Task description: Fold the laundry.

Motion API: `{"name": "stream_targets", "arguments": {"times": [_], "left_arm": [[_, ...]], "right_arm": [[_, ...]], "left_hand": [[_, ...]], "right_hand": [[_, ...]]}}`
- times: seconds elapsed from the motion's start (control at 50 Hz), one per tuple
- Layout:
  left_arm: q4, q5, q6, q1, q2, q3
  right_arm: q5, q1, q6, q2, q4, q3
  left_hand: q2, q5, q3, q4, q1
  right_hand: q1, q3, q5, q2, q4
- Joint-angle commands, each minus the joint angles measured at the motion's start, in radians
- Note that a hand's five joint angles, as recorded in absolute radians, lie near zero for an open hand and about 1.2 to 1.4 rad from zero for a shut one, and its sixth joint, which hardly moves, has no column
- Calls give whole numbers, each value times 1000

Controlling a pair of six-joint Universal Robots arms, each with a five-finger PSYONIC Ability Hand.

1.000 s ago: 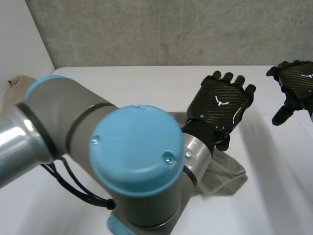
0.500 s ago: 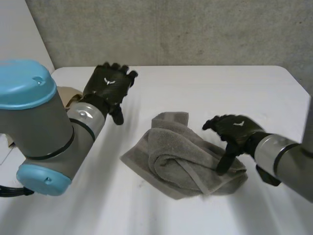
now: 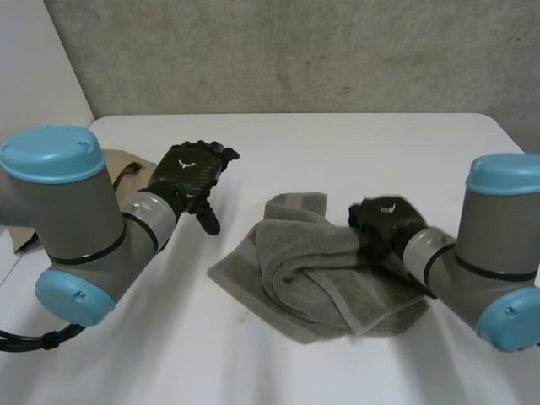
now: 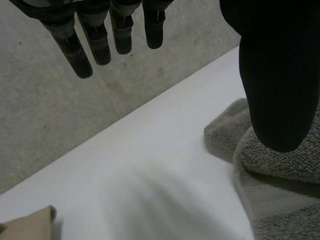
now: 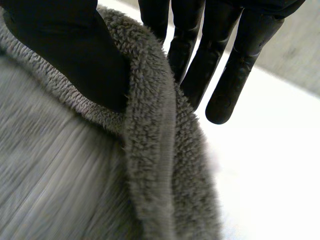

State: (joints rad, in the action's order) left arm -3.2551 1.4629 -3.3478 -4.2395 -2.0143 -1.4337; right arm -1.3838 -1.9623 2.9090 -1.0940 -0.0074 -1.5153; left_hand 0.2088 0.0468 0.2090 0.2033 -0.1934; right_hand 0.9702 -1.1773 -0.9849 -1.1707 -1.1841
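Pinches the hemmed edge of the grey towel (image 3: 312, 270) with the right hand (image 3: 384, 221): thumb pressed on top of the fold, straight fingers (image 5: 236, 75) against its other side, thick pile squeezed between them. Grips at the right side of the heap, as seen from the head view, with the right forearm low over the cloth beside it. Has the towel lying in a loose, crumpled bundle near the middle of the white surface (image 3: 354, 143), one corner spread flat toward the left arm and a narrow end pointing toward the concrete wall (image 3: 295, 51). Holds the left hand (image 3: 192, 169) over the surface, to the left of the towel and apart from it, back upward, fingers (image 4: 97, 42) straight and spread away from the thumb, nothing between them. Shows, in the left wrist view, the towel's narrow end just past the thumb's tip. Has a beige cloth (image 3: 126, 169) lying behind the left forearm near the surface's left edge, well apart from the towel
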Motion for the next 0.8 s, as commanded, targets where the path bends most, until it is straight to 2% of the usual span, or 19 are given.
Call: {"name": "stream_targets", "arguments": {"times": [0.02,0.14,0.3,0.46,0.56,0.8], "left_arm": [[-5,-18,60,6,-38,28],[-2,-47,128,10,-83,78],[23,-55,217,16,-149,131],[89,-58,228,64,-196,165],[159,-82,246,110,-202,156],[169,-72,251,87,-95,142]], "right_arm": [[15,3,-50,-197,35,61],[57,-4,-244,-317,202,131],[54,-4,-393,-392,265,208],[65,8,-404,-494,288,254],[63,8,-407,-498,293,248],[63,8,-404,-486,299,196]], "left_hand": [[49,36,49,54,-64],[40,27,40,45,-55],[43,30,43,48,-58],[119,107,119,125,-135],[184,171,183,189,-199],[225,212,225,230,-240]], "right_hand": [[426,-219,-237,-226,-212],[426,-219,-237,-226,-212],[426,-219,-237,-226,-212],[426,-219,-237,-226,-212],[426,-219,-237,-226,-212],[426,-219,-237,-226,-212]]}}
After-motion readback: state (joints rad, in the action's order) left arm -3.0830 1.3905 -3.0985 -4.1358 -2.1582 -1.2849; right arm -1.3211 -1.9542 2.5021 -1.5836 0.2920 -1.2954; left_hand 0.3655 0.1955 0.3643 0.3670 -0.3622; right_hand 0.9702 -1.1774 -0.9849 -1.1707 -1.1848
